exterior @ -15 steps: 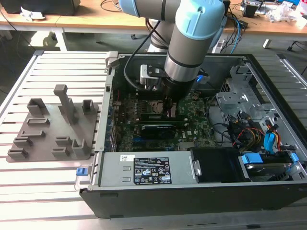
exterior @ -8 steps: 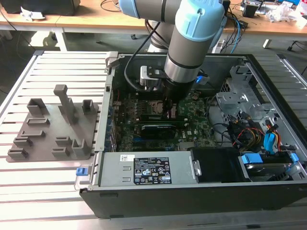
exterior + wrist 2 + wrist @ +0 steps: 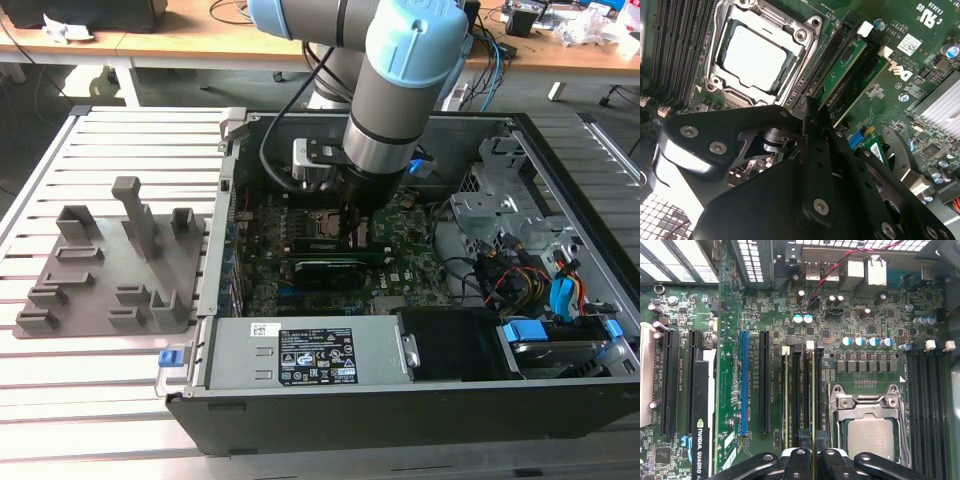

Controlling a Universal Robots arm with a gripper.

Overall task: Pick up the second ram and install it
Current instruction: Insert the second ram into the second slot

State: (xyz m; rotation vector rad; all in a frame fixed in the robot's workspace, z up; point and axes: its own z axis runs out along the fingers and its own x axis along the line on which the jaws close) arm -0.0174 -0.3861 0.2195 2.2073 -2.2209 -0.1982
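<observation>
The second ram (image 3: 813, 395) stands on edge, lined up with the memory slot beside the CPU socket (image 3: 870, 430). My gripper (image 3: 813, 452) is shut on its middle, one finger on each face. In the second wrist view, the stick's green face (image 3: 847, 62) runs away from the black fingertips (image 3: 816, 117) between dark slots. Whether it is fully seated I cannot tell. Another stick (image 3: 785, 395) stands in a slot alongside, one slot apart. In the exterior view the gripper (image 3: 355, 235) reaches down into the open computer case, just in front of the socket (image 3: 322, 222).
A black graphics card (image 3: 325, 270) lies just in front of the gripper. The power supply (image 3: 300, 350) and a black panel line the case's front. Cables and drives (image 3: 545, 290) crowd the exterior view's right. A grey fixture tray (image 3: 110, 270) sits outside on the slatted table.
</observation>
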